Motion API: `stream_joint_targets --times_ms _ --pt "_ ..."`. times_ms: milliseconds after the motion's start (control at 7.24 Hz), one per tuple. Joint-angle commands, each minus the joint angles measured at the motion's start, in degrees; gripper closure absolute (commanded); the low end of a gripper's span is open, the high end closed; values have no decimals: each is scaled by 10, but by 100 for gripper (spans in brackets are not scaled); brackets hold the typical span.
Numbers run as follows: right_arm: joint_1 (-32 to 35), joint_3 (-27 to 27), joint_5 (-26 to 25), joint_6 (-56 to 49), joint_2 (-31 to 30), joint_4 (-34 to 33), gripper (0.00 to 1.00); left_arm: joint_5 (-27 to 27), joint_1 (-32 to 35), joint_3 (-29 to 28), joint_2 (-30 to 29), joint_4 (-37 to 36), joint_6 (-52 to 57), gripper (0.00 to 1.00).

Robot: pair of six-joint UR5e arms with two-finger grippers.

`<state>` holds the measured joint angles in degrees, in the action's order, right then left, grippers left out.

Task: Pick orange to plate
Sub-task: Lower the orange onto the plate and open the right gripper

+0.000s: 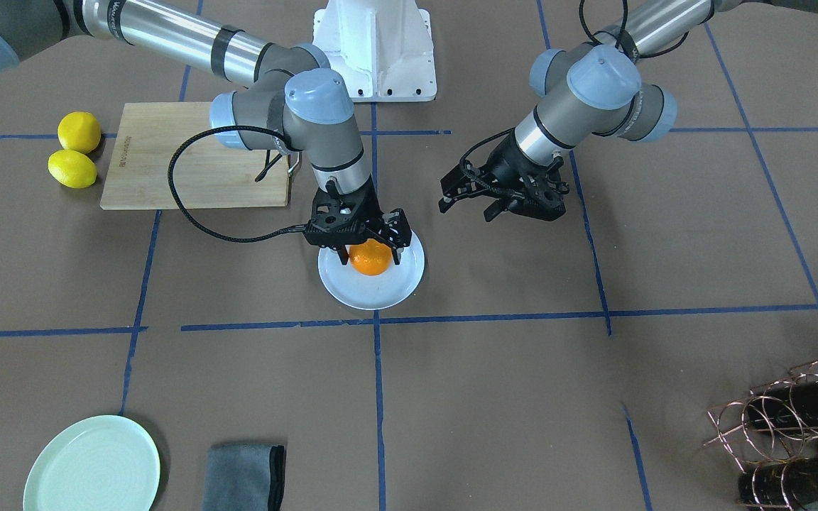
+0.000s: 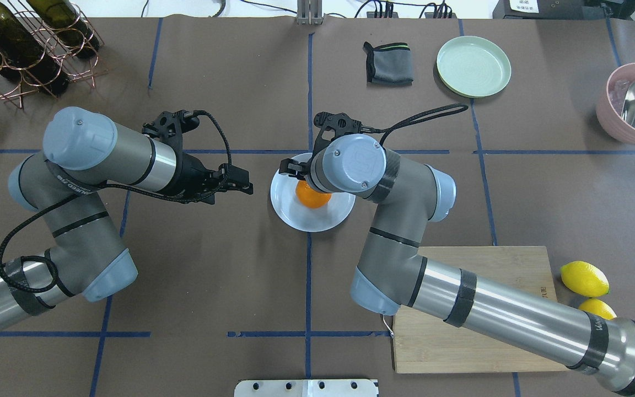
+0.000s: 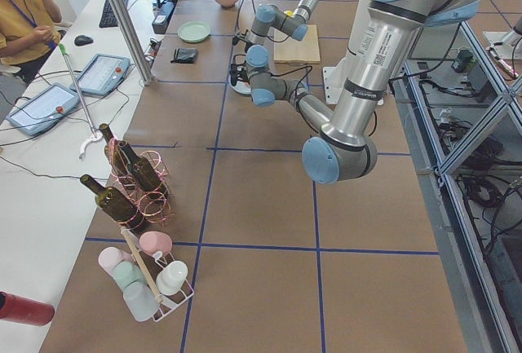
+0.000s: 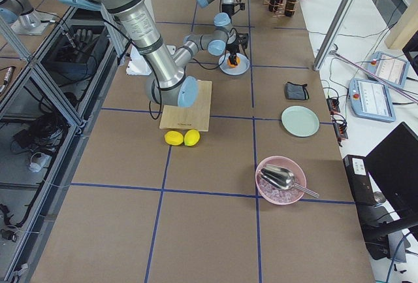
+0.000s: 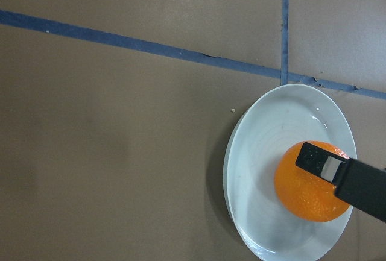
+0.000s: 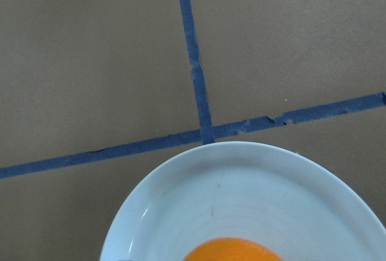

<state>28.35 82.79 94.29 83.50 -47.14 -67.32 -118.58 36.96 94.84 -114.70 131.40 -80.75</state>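
The orange (image 1: 370, 260) rests in the middle of the white plate (image 1: 352, 287), near the crossing of blue tape lines. My right gripper (image 1: 371, 253) reaches straight down over it, one finger on each side of the fruit, but it is open, not shut on the orange. In the overhead view the right wrist hides a small part of the orange (image 2: 311, 198) and part of the plate (image 2: 290, 212). The left wrist view shows the orange (image 5: 310, 182) on the plate (image 5: 259, 170) with a black right fingertip (image 5: 329, 167) across it. My left gripper (image 1: 466, 206) hovers open beside the plate, holding nothing.
Behind the right arm lies a wooden cutting board (image 1: 167, 156) with two lemons (image 1: 75, 152) beside it. A mint-green plate (image 1: 93, 465) and a grey cloth (image 1: 246, 475) sit on the operators' side. A wire bottle rack (image 1: 799, 419) and a pink bowl (image 2: 634, 102) occupy the corners.
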Motion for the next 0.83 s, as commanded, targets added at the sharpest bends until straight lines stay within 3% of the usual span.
stream_joint_targets --times_ms 0,276,415,691 --pt "27 88 41 -1 -31 -63 0 -2 5 3 0 0 1 1" --pt "87 187 114 -46 -109 -97 0 -16 34 13 30 0 12 1" --pt "143 222 174 -117 -156 -112 0 -60 71 24 54 -2 64 1" --pt "297 241 311 -285 -245 -141 0 -96 139 36 131 -6 240 1"
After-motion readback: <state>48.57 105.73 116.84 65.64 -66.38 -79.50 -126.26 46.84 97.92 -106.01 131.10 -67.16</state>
